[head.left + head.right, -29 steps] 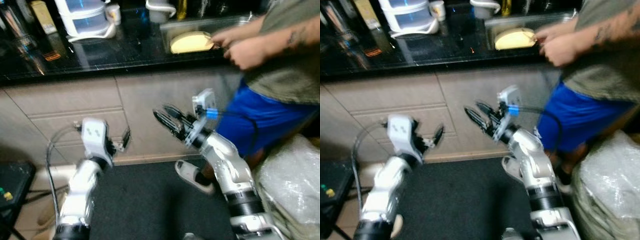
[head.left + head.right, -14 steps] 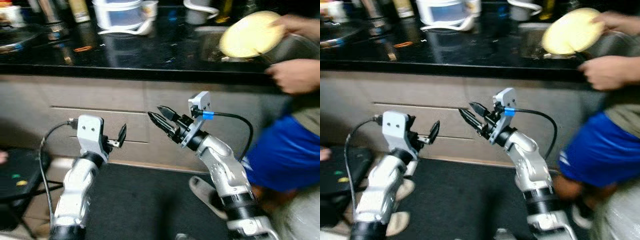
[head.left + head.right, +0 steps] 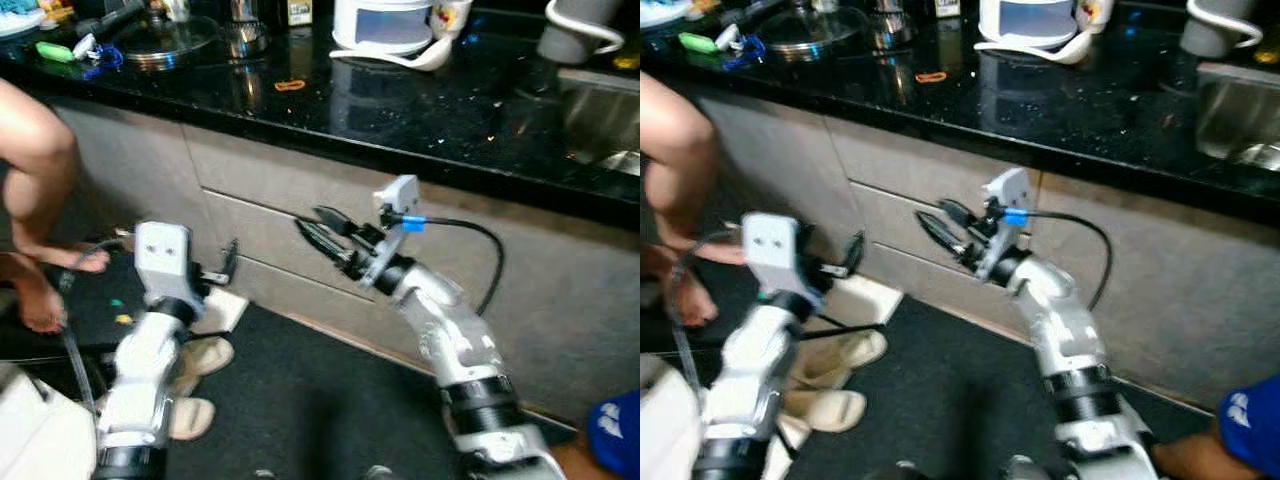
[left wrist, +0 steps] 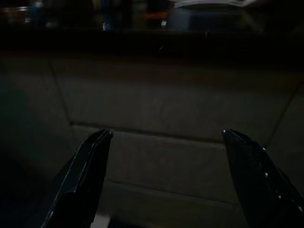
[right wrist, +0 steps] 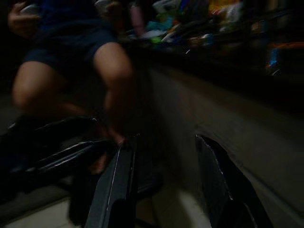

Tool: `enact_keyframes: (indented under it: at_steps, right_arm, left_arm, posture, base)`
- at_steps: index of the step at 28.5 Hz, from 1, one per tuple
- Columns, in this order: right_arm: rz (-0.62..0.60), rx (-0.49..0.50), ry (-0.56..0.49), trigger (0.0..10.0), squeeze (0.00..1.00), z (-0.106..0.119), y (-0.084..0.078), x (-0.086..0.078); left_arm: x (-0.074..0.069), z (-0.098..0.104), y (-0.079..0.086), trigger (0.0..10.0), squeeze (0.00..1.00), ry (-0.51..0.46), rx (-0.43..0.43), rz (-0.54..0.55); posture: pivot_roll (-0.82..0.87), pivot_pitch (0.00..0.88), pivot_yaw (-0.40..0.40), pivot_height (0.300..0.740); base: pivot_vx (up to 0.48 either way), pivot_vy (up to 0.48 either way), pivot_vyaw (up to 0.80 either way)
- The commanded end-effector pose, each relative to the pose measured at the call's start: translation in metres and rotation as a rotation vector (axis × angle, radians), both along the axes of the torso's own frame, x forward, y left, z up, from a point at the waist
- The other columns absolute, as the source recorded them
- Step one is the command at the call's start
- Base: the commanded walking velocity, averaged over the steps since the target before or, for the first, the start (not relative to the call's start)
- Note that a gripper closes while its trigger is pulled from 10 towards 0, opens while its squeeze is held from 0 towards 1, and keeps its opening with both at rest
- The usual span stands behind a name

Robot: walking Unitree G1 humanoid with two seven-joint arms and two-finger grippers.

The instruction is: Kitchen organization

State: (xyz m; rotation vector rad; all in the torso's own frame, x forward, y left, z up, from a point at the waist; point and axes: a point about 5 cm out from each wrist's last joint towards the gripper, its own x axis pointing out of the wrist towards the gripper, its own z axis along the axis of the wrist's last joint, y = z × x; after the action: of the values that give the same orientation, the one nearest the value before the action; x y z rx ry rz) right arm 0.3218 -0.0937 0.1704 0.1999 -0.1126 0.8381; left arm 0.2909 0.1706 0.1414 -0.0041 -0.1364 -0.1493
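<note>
Right gripper [image 3: 318, 228] is seen held before the beige cabinet front [image 3: 270, 225], fingers spread partway, nothing gripped, no contact made out. Left gripper [image 3: 228, 268] is raised lower and to the left, fingers parted wide in the left wrist view and empty, pointed at a drawer panel [image 4: 156, 161].

Black countertop [image 3: 420, 100] lies above and beyond both grippers, well apart from them. On it are noted a white container [image 3: 385, 22], a mug [image 3: 450, 14], a glass pot lid [image 3: 165, 40], and a sink [image 3: 600, 115] at far right.

A person's bare leg [image 3: 35, 190] is seen at far left; slippers [image 3: 200, 385] rest on the floor beside the dark mat [image 3: 320, 400].
</note>
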Motion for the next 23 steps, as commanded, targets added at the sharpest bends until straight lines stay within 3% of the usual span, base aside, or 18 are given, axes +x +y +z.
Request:
enact_keyframes:
  at_steps: [1,23]
  right_arm:
    - [0.005,0.01,-0.004,10.0,0.0,0.001,0.005,0.0]
    - [-0.047,0.002,-0.001,10.0,0.0,0.002,-0.005,0.005]
  left_arm:
    - [-0.001,0.001,0.007,10.0,0.0,0.003,0.005,0.022]
    - [0.002,0.016,0.017,10.0,0.0,-0.031,-0.007,0.054]
  posture:
    - [0.02,0.057,-0.016,0.74]
    - [0.02,0.059,-0.013,0.74]
  base:
    - [0.289,0.0,0.0]
    - [0.297,0.0,0.0]
